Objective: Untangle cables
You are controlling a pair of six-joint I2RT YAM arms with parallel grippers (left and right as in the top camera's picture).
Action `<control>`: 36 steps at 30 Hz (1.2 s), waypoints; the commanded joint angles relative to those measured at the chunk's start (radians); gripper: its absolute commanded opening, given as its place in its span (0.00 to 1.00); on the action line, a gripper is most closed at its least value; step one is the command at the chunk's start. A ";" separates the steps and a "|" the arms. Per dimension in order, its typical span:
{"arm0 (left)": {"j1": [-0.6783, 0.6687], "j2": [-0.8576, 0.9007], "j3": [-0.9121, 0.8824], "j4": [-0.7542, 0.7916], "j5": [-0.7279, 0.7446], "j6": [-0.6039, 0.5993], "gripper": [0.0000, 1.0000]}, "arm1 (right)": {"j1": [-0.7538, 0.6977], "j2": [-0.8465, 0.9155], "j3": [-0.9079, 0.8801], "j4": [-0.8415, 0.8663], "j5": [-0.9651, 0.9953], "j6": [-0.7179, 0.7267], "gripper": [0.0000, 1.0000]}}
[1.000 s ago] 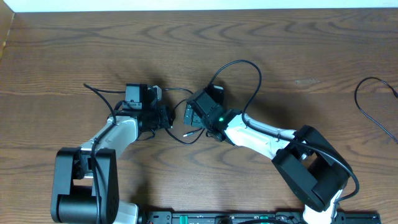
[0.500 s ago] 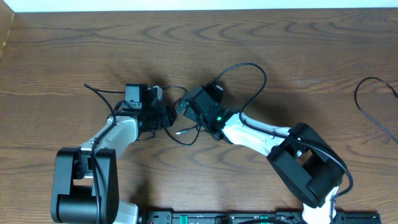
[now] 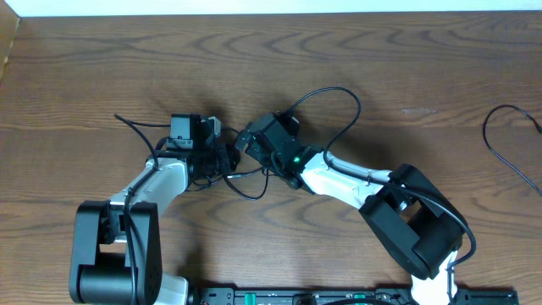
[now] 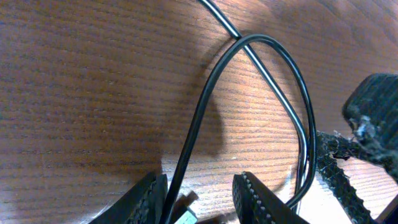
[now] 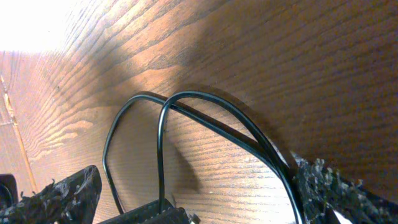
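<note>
- left gripper (image 4: 199, 186) is sitting half-open around a thin black flexible cable (image 4: 205, 106), can't tell if it's pinching
- right gripper (image 5: 199, 186) is gaping wide over the loops, holding nothing

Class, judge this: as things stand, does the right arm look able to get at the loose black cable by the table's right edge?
Probably yes: the right claw stands open, and only bare table lies between that arm and the black cable.
</note>
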 commanded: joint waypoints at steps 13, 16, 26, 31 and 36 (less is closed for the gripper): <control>0.003 0.011 -0.006 0.008 0.017 -0.005 0.40 | 0.002 0.117 -0.070 -0.183 -0.039 0.037 0.88; 0.003 0.011 -0.006 0.007 0.017 -0.006 0.40 | 0.002 0.117 -0.070 -0.182 -0.035 0.038 0.70; 0.003 0.011 -0.006 0.007 0.017 -0.006 0.40 | 0.002 0.117 -0.070 -0.212 -0.036 0.038 0.29; 0.003 0.011 -0.006 0.007 0.017 -0.006 0.40 | 0.002 0.117 -0.070 -0.237 -0.036 0.032 0.25; 0.003 0.011 -0.006 0.007 0.017 -0.006 0.40 | 0.002 0.117 -0.070 -0.292 -0.036 0.026 0.12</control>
